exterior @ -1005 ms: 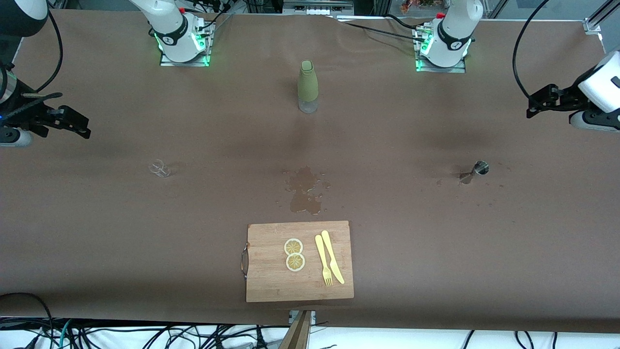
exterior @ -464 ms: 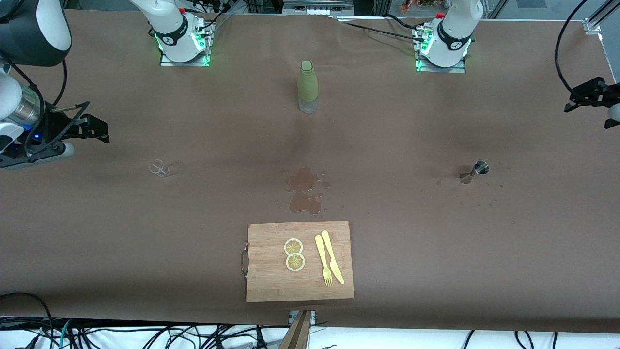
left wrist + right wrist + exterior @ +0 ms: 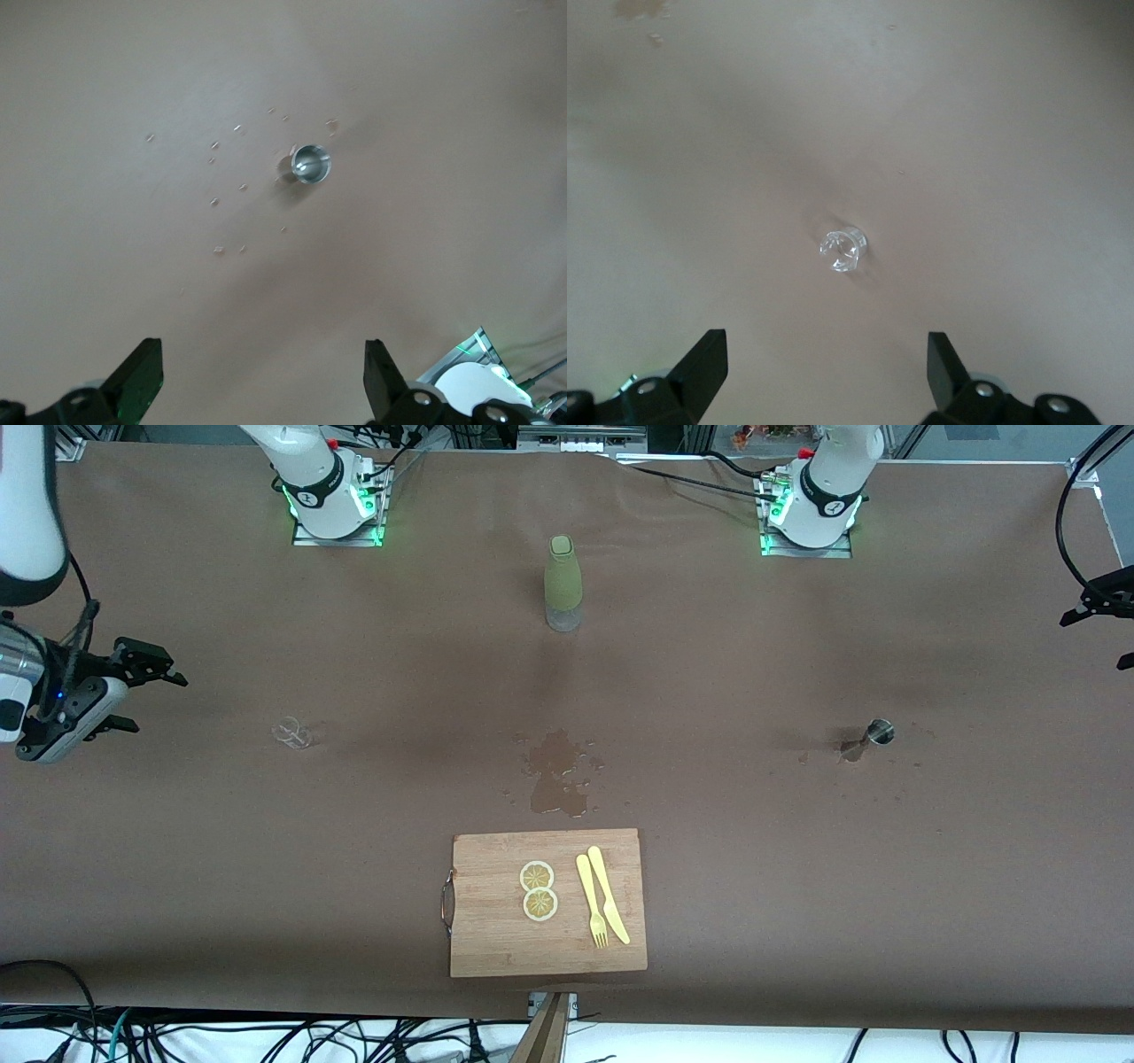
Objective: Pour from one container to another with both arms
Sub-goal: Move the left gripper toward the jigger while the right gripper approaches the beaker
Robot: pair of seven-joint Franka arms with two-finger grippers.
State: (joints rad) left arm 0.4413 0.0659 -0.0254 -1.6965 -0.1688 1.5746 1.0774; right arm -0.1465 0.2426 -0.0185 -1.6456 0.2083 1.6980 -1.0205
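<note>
A small clear glass (image 3: pixel 291 732) stands on the brown table toward the right arm's end; it also shows in the right wrist view as the glass (image 3: pixel 842 249). A metal jigger (image 3: pixel 873 735) stands toward the left arm's end, with droplets around it, and the left wrist view looks down on the jigger (image 3: pixel 311 164). My right gripper (image 3: pixel 149 701) (image 3: pixel 824 372) hovers open and empty over the table's end, apart from the glass. At the other end my left gripper (image 3: pixel 1099 638) (image 3: pixel 261 381) hangs open and empty, apart from the jigger.
A green bottle (image 3: pixel 562 583) stands upright mid-table near the bases. A wet spill (image 3: pixel 556 772) lies in the middle. Nearer the camera, a wooden cutting board (image 3: pixel 496 930) carries two lemon slices (image 3: pixel 538 890), a yellow fork (image 3: pixel 592 903) and a knife (image 3: pixel 609 895).
The left gripper drew away from the jigger toward its end of the table. The right gripper turned and shifted over its end. Glass, jigger and bottle stayed put.
</note>
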